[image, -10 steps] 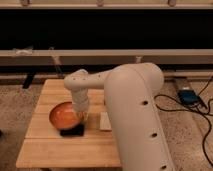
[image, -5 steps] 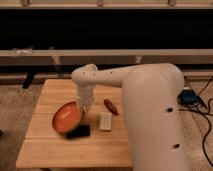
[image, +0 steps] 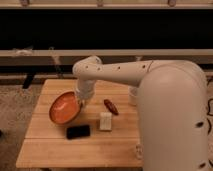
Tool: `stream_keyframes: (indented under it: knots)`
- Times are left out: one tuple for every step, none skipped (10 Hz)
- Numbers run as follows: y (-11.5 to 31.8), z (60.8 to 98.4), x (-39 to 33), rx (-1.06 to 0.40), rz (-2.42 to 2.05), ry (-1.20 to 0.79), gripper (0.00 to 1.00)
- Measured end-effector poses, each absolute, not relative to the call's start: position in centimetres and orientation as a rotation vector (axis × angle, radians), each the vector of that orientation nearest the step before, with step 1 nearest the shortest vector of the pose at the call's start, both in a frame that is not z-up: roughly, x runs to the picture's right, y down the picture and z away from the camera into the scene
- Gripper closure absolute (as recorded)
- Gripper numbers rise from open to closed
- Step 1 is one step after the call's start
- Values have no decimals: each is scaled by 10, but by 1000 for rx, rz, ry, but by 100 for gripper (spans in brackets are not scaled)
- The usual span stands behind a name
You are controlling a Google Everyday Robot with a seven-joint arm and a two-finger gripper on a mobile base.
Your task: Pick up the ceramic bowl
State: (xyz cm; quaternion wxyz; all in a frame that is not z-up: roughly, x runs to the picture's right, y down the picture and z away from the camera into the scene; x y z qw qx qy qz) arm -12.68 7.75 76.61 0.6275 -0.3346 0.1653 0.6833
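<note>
The ceramic bowl [image: 64, 108] is glossy orange, wide and shallow. It hangs tilted above the left half of the wooden table [image: 55, 150], with its inside facing the camera. My gripper [image: 80, 100] is at the bowl's upper right rim and is shut on it. The white arm reaches in from the right and hides the right part of the table.
A flat black object [image: 78, 131] lies just below the bowl. A small white block [image: 105, 121] and a reddish-brown oblong item [image: 110, 106] lie to the right of it. A white cup [image: 133, 95] is half hidden by the arm. A dark shelf and rails stand behind the table.
The bowl has been lifted higher in the gripper, still tilted. The arm has risen and the black object below the bowl is still in view.
</note>
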Motion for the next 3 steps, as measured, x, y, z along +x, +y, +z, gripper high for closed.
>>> stream_keyframes:
  knots:
    - [67,757,-128,-768,1566,338,100]
    - [59,752,-128,-769,1567,319,100]
    - [60,752,-128,-770,1565,321,100]
